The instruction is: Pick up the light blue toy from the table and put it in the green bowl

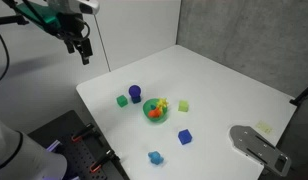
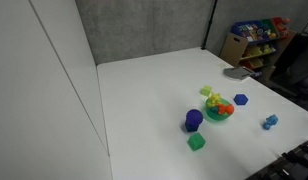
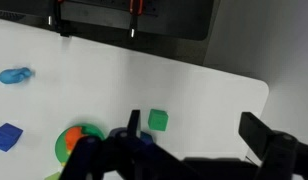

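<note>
Shows jaws spread wide, empty; light blue toy (image 3: pixel 14 75) well off toward wrist-view left, past green bowl (image 3: pixel 60 146).

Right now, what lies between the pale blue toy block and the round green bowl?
Only bare white tabletop separates the pale blue toy block from the round green bowl in an exterior view.
</note>
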Motion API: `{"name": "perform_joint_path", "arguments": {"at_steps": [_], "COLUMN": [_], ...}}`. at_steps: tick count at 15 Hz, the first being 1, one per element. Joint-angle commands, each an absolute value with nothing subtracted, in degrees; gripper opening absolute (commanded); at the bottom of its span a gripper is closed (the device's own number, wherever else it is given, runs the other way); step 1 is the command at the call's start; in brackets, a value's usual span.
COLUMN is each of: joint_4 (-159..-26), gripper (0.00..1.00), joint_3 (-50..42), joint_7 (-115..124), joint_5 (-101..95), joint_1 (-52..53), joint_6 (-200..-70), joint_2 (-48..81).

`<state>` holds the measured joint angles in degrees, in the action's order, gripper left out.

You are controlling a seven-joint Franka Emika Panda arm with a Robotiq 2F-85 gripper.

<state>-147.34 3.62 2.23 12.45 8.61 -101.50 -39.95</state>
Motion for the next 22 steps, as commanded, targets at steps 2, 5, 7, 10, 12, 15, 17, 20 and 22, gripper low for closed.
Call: {"name": "perform_joint_path", "arguments": {"at_steps": [2,5,7,10,12,15,17,20,22], "joint_4": [-147.2,-147.2,-147.2,-146.6,-145.8,-145.3,-145.5,-146.8,-147.6], "gripper": [1.0,1.0,1.0,1.0,1.0,1.0,1.0,1.0,1.0], "joint_3": [4.2,4.2,4.2,4.6,5.0,5.3,4.8,3.9,3.0], "joint_7": [1.8,1.8,1.8,2.1,2.5,3.1,3.3,3.6,4.0], "joint_5": [12.8,12.8,12.8,12.1,11.0,8.1,5.7,1.8,-0.8], "joint_1": [7.8,7.8,7.8,7.5,6.7,4.9,3.2,0.3,-1.9], "joint_6": [-101.3,-101.3,-101.3,-102.1,-103.7,-107.7,-110.8,-115.6,-118.5], "joint_2": [-40.0,-40.0,-40.0,-39.1,-37.6,-35.8,-34.7,-33.7,-32.7]}}
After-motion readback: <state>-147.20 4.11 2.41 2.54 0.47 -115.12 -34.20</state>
